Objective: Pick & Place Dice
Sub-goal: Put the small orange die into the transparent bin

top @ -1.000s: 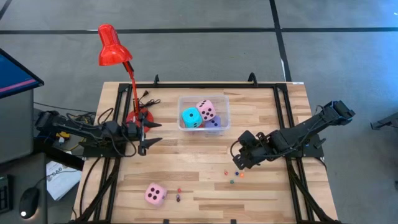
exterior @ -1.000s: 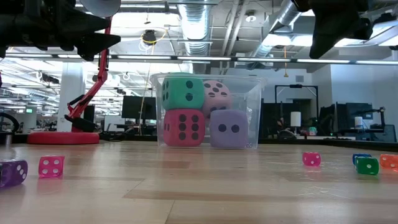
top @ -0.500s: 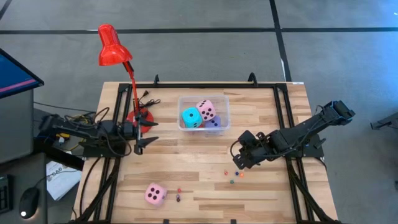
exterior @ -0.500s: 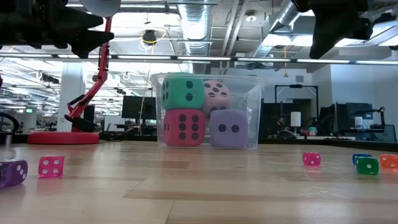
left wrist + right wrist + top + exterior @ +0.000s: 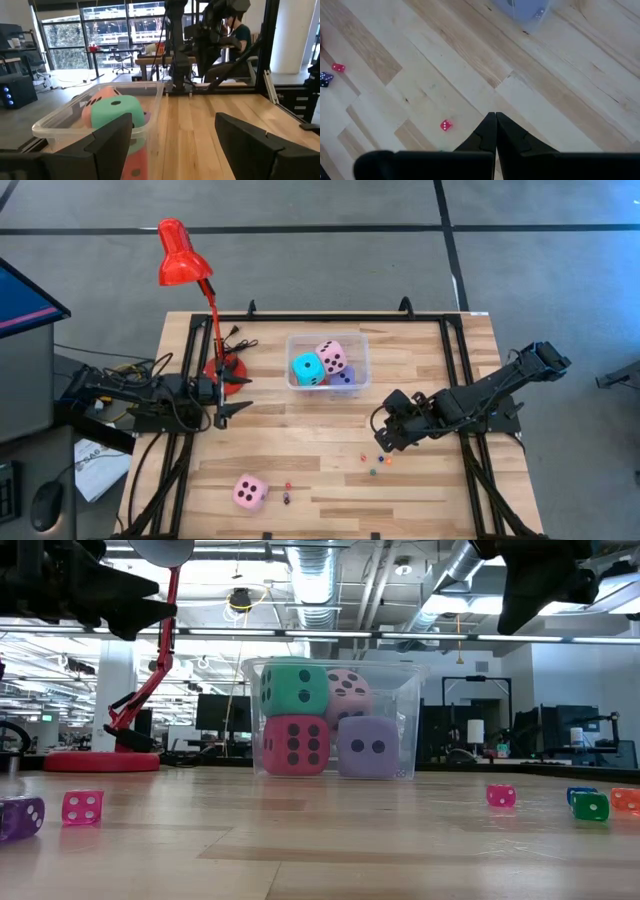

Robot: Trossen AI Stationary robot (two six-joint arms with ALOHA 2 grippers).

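Well, four dice sit stacked in the clear bin (image 5: 327, 363), while one pink die (image 5: 249, 492) lies well apart from it. My left gripper (image 5: 226, 393), fingers apart and empty, hovers beside the bin; my right gripper (image 5: 385, 436) waits, fingers together.

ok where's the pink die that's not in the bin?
High view: the pink die lies alone on the table's near-left part, just left of two tiny dice and well short of the clear bin; neither gripper is near it.
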